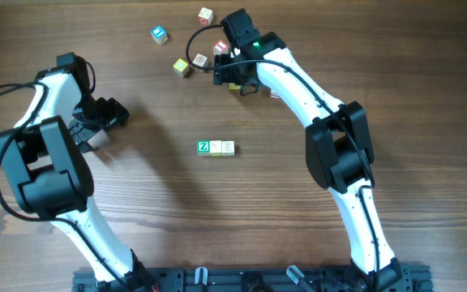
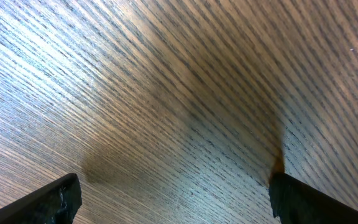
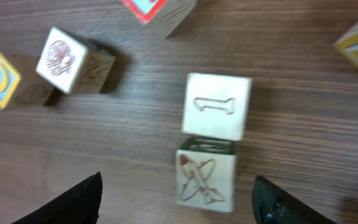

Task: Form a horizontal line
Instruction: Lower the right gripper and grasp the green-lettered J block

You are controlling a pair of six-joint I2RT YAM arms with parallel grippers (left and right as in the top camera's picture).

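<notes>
Row of small wooden alphabet cubes [image 1: 216,147] lies mid-surface. Near the far edge, right tool's [image 3: 176,190] spread jaws flank a cream wooden picture cube [image 3: 206,180], perhaps touching its neighbour [image 3: 217,115]; centre squarely. Left tool [image 2: 173,186] open.

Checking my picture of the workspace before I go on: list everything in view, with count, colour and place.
Row of cubes: three, one green with a white Z at the left end and two cream, touching side by side at table centre.
Blue-faced cube: one, far side, left of the loose cluster.
Cream cube: one, at the far edge.
Pale cubes: two, yellowish and cream, side by side in the cluster.
Red-faced cube: one, beside the right arm's wrist.
Cubes under the wrist: two, pale, touching, on the table between the gripper fingers.
Table: one, brown wood.
Left gripper: one, black, open over bare table on the left.
Right gripper: one, black, open over the far cluster.
</notes>
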